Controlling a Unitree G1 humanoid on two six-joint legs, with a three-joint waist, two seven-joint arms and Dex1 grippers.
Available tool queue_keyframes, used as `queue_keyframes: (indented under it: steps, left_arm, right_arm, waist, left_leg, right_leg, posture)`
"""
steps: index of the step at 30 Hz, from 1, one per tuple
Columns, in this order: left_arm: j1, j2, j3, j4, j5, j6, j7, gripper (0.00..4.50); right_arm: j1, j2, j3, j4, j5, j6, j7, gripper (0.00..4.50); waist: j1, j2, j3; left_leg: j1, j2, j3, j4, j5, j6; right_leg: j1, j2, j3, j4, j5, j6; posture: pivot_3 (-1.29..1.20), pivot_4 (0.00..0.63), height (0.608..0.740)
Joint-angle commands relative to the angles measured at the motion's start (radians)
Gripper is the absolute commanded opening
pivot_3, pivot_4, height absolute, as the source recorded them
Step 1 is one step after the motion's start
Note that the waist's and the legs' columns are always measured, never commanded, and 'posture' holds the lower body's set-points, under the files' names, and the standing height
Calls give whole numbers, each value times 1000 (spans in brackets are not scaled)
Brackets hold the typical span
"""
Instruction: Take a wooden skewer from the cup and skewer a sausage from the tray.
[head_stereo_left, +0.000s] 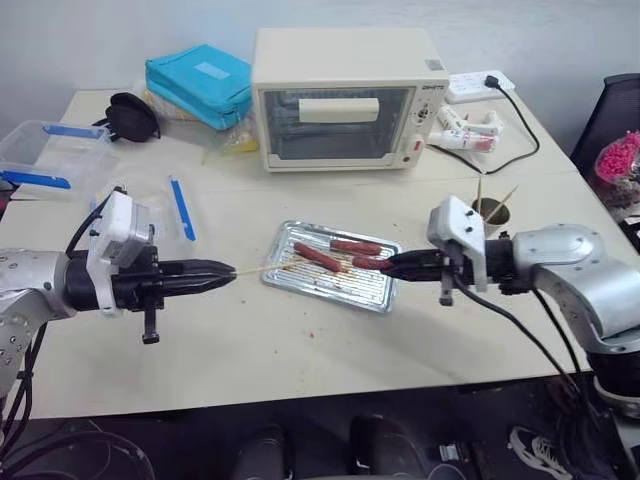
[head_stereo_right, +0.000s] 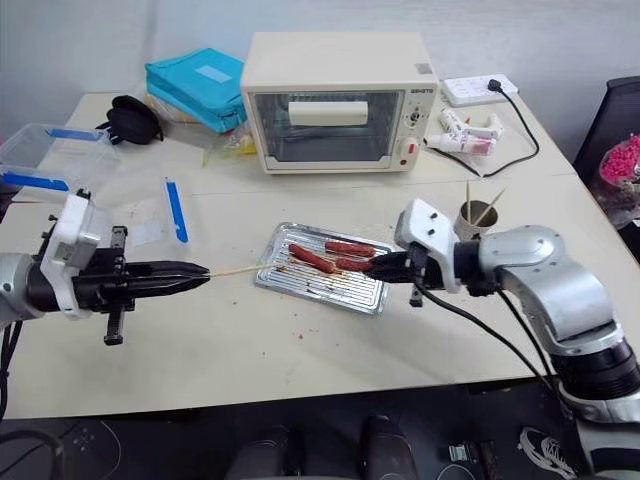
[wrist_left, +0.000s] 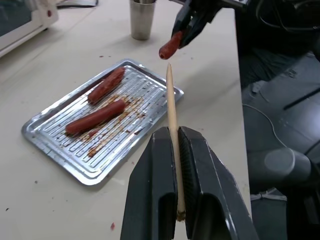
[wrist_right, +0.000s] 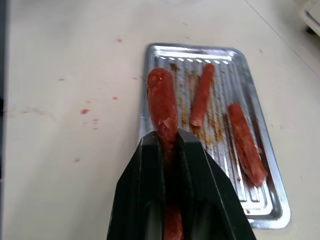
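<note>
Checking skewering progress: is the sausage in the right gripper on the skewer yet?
Not yet. The sausage is clamped in the right gripper, apart from the wooden skewer tip, which the left gripper holds.

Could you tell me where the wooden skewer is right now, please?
The wooden skewer is clamped in the left pincer, its tip over the tray, pointing at the sausage in the right pincer.

shiny ridged metal tray (wrist_left: 60, 150), pale matt wooden skewer (wrist_left: 172, 120), glossy reddish sausage (wrist_right: 162, 100), brushed metal cup (wrist_left: 141, 20)
</note>
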Motion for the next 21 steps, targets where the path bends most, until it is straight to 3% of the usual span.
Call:
queue_keyframes:
  steps: [1, 21]
  left_arm:
    - [-36, 16, -28, 8, 12, -19, -39, 0]
    - [-209, -48, -186, 37, 63, -29, -62, 0]
  right_arm:
    - [-25, -32, -44, 5, 40, -64, 91, 72]
    - [-69, -14, -21, -78, 127, -19, 116, 72]
  waist:
    - [0, 0, 0]
    - [23, 0, 0]
  left_leg:
    - [0, 0, 0, 0, 0, 0]
    - [0, 0, 1, 2, 0, 0]
  right_leg:
    - [0, 0, 0, 0, 0, 0]
    - [0, 0, 0, 1, 0, 0]
  posture:
    - [0, 150, 740]
    - [0, 150, 740]
